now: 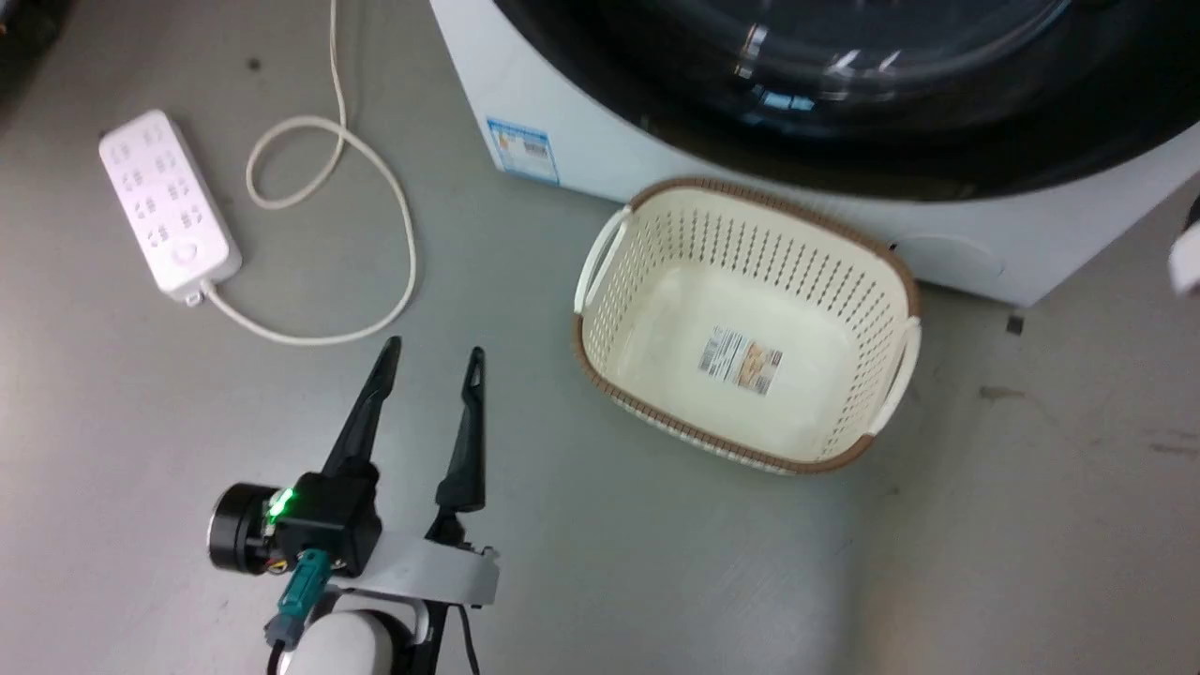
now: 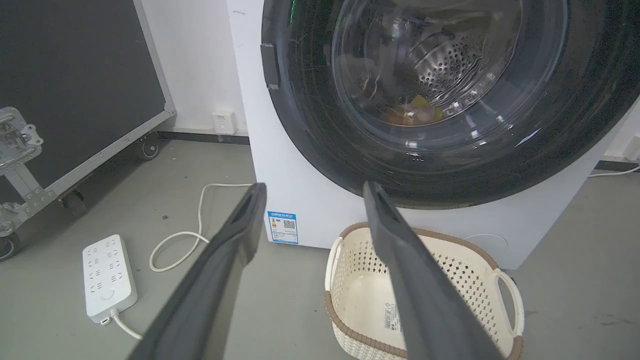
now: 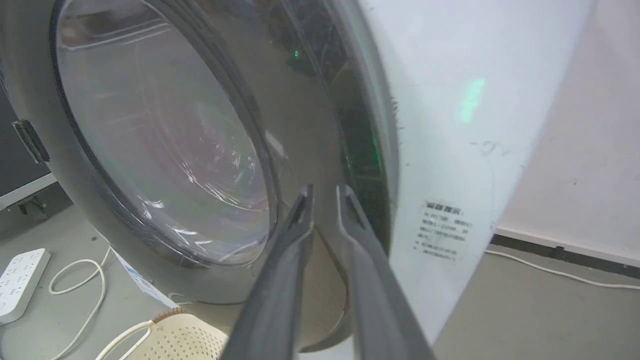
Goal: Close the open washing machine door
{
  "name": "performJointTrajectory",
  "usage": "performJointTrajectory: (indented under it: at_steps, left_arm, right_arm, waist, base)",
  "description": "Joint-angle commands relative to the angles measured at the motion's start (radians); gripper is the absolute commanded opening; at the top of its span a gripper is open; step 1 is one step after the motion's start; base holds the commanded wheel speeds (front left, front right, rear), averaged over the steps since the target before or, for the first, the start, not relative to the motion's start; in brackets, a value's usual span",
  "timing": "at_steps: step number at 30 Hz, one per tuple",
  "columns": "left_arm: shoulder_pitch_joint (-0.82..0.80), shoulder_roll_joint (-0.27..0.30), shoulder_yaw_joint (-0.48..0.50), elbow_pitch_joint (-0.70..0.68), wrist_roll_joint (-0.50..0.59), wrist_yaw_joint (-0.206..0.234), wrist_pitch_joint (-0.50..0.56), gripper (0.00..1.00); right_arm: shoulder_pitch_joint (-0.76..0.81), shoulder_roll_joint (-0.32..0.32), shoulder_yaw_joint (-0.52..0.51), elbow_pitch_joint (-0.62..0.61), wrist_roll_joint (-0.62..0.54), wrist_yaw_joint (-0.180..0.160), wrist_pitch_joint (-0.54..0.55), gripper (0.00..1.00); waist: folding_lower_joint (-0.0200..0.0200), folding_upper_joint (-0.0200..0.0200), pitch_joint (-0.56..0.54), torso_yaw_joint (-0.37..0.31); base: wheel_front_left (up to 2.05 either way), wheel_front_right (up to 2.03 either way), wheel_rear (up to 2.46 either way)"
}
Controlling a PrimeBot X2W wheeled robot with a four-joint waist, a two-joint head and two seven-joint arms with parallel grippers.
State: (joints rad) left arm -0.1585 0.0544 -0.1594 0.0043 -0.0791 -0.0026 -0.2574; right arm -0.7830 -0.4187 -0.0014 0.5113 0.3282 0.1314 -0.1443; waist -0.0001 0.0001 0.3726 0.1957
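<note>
The washing machine (image 2: 300,200) is white, with a blue-and-white sticker (image 2: 283,227) low on its front. Its round black washing machine door (image 2: 310,130) lies flat against the front, and the steel drum and some coloured items show through the glass bowl. In the head view the door (image 1: 844,141) spans the top. My left gripper (image 1: 433,354) hangs open over the floor, well short of the machine, holding nothing. My right gripper (image 3: 325,189) has its fingers nearly together with nothing between them. Its tips are close to the door's black ring (image 3: 300,125) near the machine's right side (image 3: 450,125).
A cream perforated basket (image 1: 656,244) stands on the floor right before the machine, below the door. A white power strip (image 1: 169,206) and its looped cable (image 1: 375,169) lie to the left. A black wheeled case (image 2: 75,90) stands further left, by the wall.
</note>
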Motion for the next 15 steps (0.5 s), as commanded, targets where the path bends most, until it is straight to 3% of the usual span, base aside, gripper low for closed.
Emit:
performJointTrajectory:
  at_steps: [1,7,15]
  left_arm:
    - [0.015,0.0,0.009,0.005,-0.008,0.0,-0.004,1.0]
    - [0.072,0.007,0.047,0.045,-0.014,-0.005,-0.004,1.0]
    - [0.14,0.011,0.074,0.057,-0.018,-0.018,-0.004,1.0]
  right_arm:
    - [0.051,0.009,0.007,-0.011,-0.003,-0.001,-0.019,1.0]
    - [0.276,0.078,-0.011,-0.12,-0.048,-0.001,-0.077,1.0]
    - [0.577,0.24,-0.144,-0.351,-0.152,-0.001,-0.099,1.0]
  waist:
    - [0.0001,-0.0001,-0.07,-0.022]
    - [0.0001,-0.0001,-0.218,-0.07]
    - [0.0001,-0.0001,-0.331,-0.131]
  base:
    - [0.0,0.0,0.0]
    - [0.0,0.0,0.0]
    - [0.0,0.0,0.0]
